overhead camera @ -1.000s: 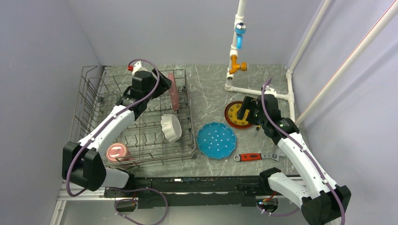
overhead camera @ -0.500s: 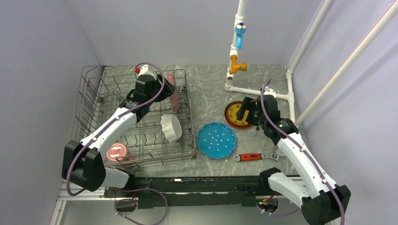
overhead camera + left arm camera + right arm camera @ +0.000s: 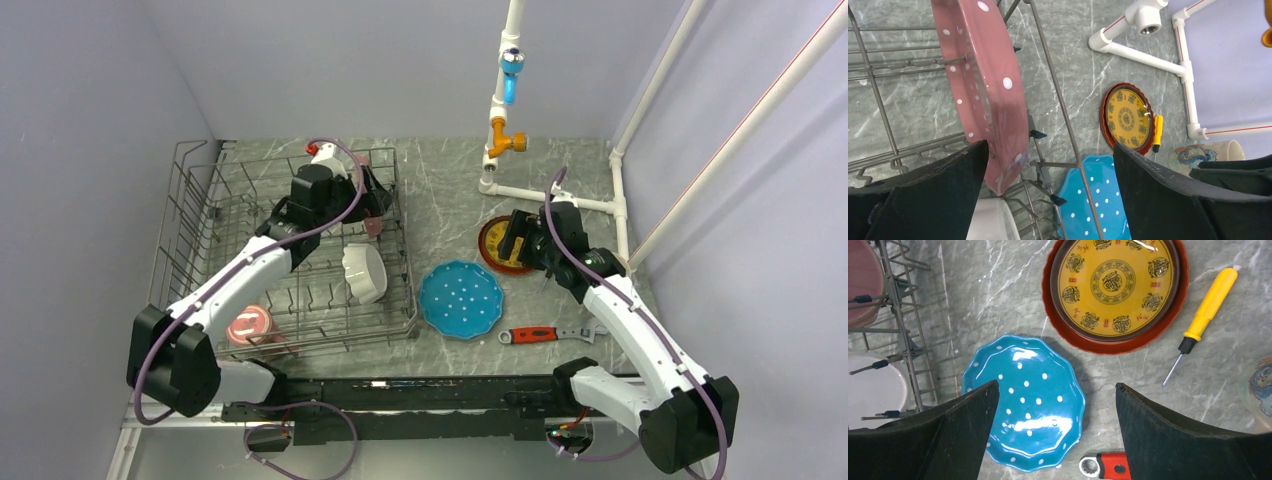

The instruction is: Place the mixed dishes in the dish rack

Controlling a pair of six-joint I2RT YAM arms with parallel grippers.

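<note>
Dish rack (image 3: 190, 215), left of overhead frame: we count pink scalloped plate (image 3: 993, 100), white scalloped bowl (image 3: 363, 272) and pink mug (image 3: 249, 325) loaded. Worktop (image 3: 440, 190), centre-right: blue plate (image 3: 460, 300), red-brown plate (image 3: 1113, 290), cream cup (image 3: 1208, 152) remain. Left fingers (image 3: 923, 200), right fingers (image 3: 1173, 440): spread wide, empty.

1. The dish rack (image 3: 200, 200) is of thin grey metal wire, slightly shiny.
2. The pink scalloped plate (image 3: 990, 90) and the blue plate (image 3: 1025, 400) look like glazed ceramic, glossy, with light reflections.
3. The red-brown plate (image 3: 1113, 290), upper right of the right wrist view, has a smooth glossy glaze.
4. The table (image 3: 998, 285) is smooth, with a grey marble pattern.
5. The yellow screwdriver (image 3: 1209, 302) has a plastic handle and a metal shaft.
</note>
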